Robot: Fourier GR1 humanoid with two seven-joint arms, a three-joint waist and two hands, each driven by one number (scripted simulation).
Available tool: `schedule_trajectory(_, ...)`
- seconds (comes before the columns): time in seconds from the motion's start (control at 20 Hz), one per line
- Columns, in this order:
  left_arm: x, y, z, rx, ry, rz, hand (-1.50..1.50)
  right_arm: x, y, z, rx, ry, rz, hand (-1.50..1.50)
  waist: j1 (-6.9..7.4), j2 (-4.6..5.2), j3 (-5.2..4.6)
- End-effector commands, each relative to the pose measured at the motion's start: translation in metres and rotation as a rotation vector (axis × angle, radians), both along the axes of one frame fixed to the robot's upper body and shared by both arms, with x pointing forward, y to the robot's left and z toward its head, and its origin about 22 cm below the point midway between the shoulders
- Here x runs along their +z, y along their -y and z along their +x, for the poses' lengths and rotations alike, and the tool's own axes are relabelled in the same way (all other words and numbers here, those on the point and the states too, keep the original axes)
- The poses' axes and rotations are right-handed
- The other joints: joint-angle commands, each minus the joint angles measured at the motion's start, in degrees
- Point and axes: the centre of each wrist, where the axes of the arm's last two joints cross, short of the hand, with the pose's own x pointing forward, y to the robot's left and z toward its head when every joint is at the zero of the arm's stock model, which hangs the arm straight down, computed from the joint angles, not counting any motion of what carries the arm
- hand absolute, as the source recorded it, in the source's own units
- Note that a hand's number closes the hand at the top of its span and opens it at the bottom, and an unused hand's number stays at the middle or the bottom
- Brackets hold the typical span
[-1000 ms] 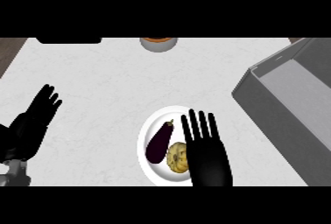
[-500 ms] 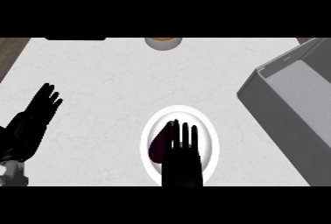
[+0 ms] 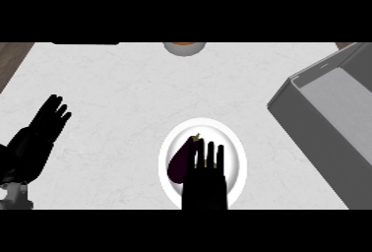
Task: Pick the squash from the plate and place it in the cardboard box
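Observation:
A white plate (image 3: 234, 147) lies on the counter at lower centre. On it rests a dark purple eggplant (image 3: 181, 160), its stem pointing up. My right hand (image 3: 206, 174) hovers flat over the plate's middle, fingers straight, and covers most of the squash, slivers of which show between the fingers. The cardboard box (image 3: 327, 115) appears grey and open-topped at the right edge. My left hand (image 3: 40, 135) rests open at the left edge, fingers up.
A small bowl (image 3: 183, 47) with an orange inside sits at the counter's far edge, centre. A dark object (image 3: 85, 43) lies at the back left. Wooden floor shows past the counter's left corner.
My right hand has drawn left and back over the plate, now hiding most of the yellow squash seen a second ago. The left hand has stayed put.

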Motion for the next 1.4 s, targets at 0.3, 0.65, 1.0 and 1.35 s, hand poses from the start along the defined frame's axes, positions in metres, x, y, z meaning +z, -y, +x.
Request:
schedule_trajectory(0.3, 0.005, 0.007, -0.003, -0.02, 0.008, -0.004, 0.0, 0.004, -0.02, -0.015, -0.138, 0.024, -0.146, -1.5, 0.4, -0.04, 0.08)
schedule_trajectory(0.65, 0.002, 0.001, 0.001, -0.003, 0.008, 0.0, 0.0, -0.002, -0.022, 0.002, -0.155, 0.03, -0.203, -1.5, 0.37, 0.06, 0.03)
schedule_trajectory(1.0, -0.004, -0.004, -0.002, 0.001, 0.007, 0.011, 0.0, -0.018, -0.022, 0.018, -0.18, -0.003, -0.231, -1.5, 0.62, 0.27, 0.05)
schedule_trajectory(1.35, 0.007, -0.005, -0.006, -0.001, 0.015, 0.003, 0.0, -0.006, -0.019, 0.029, -0.218, -0.007, -0.262, -1.5, 0.6, 0.02, 0.06)
